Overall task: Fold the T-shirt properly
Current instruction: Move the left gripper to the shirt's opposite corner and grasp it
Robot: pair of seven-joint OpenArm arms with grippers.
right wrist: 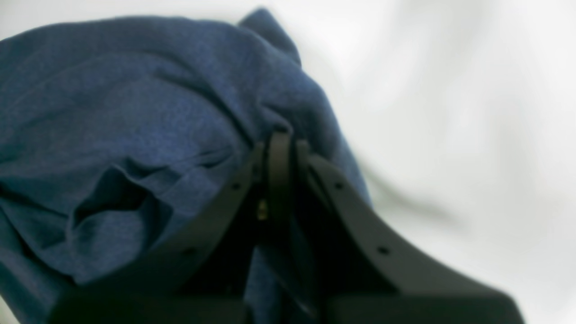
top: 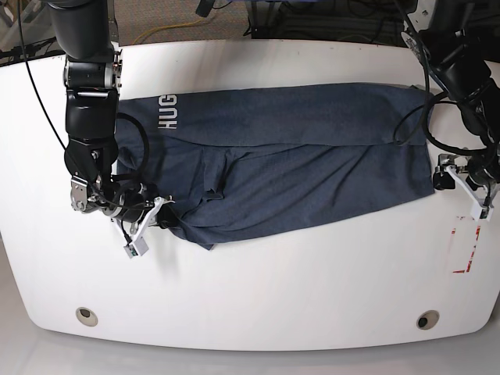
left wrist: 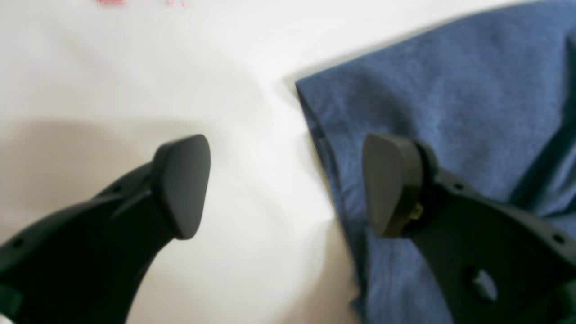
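The dark blue T-shirt (top: pixel 297 156) lies across the white table, folded lengthwise, with white lettering (top: pixel 167 111) at its left end. My right gripper (top: pixel 162 214) is at the shirt's lower left corner. In the right wrist view, the right gripper (right wrist: pixel 280 140) is shut on a bunched fold of the T-shirt (right wrist: pixel 135 112). My left gripper (top: pixel 458 181) is at the shirt's right edge. In the left wrist view, the left gripper (left wrist: pixel 288 184) is open. One finger (left wrist: pixel 182 184) hangs over bare table and the other over the T-shirt (left wrist: pixel 450 90), nothing pinched.
A broken outline of red tape marks is on the table near the right edge. Two round holes (top: pixel 87 316) (top: pixel 426 319) sit near the front edge. Cables run behind the table's far side.
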